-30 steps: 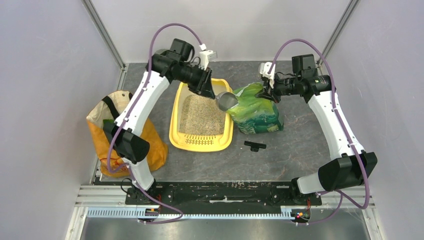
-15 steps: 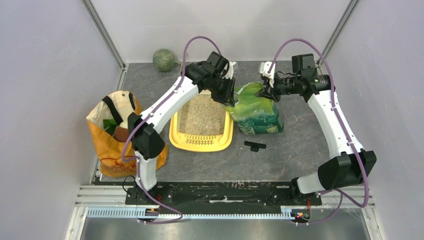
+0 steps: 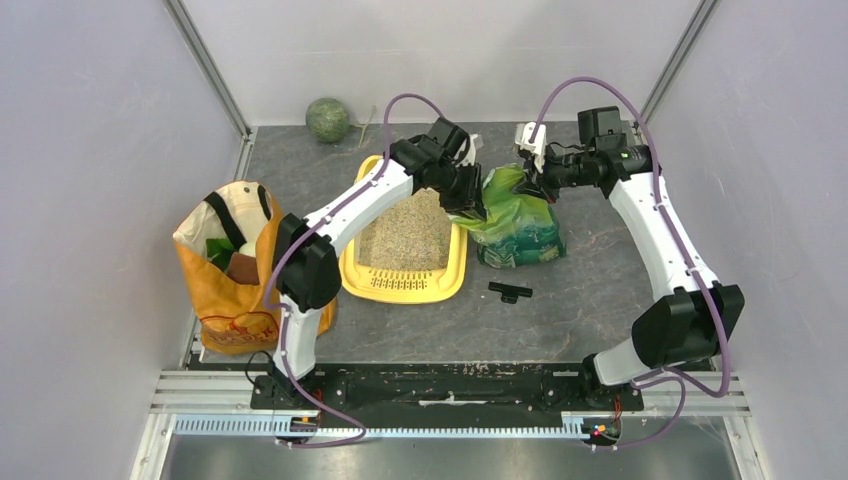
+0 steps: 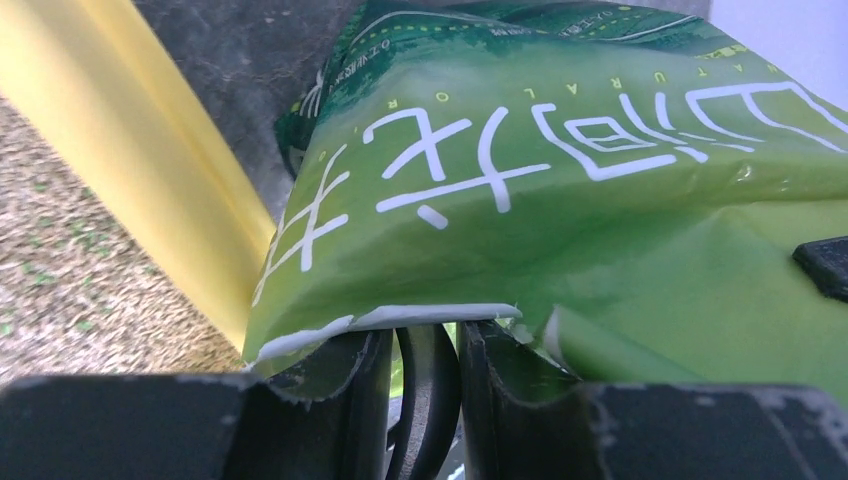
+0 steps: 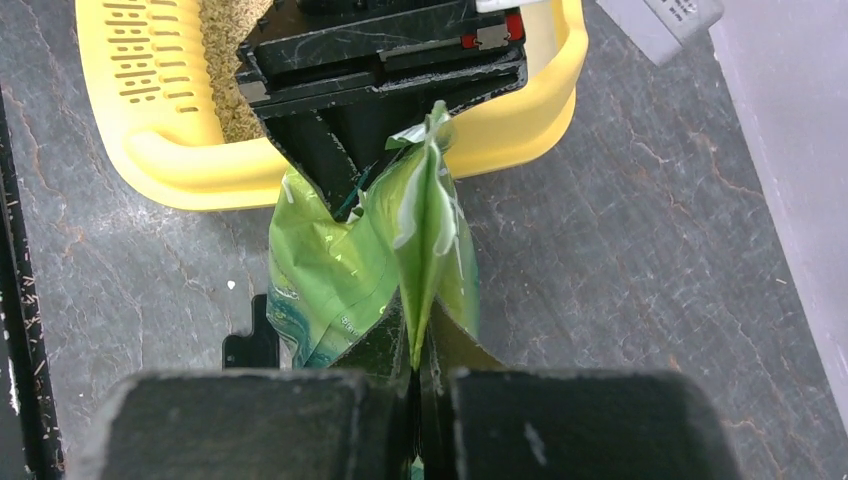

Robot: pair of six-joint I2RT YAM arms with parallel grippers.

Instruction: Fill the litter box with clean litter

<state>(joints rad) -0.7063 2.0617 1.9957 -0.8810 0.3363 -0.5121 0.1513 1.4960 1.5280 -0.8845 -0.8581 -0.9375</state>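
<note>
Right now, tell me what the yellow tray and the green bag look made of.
Litter box: likely moulded plastic, smooth semi-matte; rounded rim and slotted grille in one piece. Green bag: probably thin plastic film, glossy; it creases sharply and throws bright glare.

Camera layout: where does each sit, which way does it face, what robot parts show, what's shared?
Top external: overhead, behind the robot, facing down at the table; left arm and right arm show whole.
Left wrist: on the left arm, facing the green bag beside the litter box; own jaws below, around a dark handle.
Right wrist: on the right arm, facing along the pinched bag toward the litter box; own shut jaws, left gripper show.
Shared: bag and litter box, all three.
</note>
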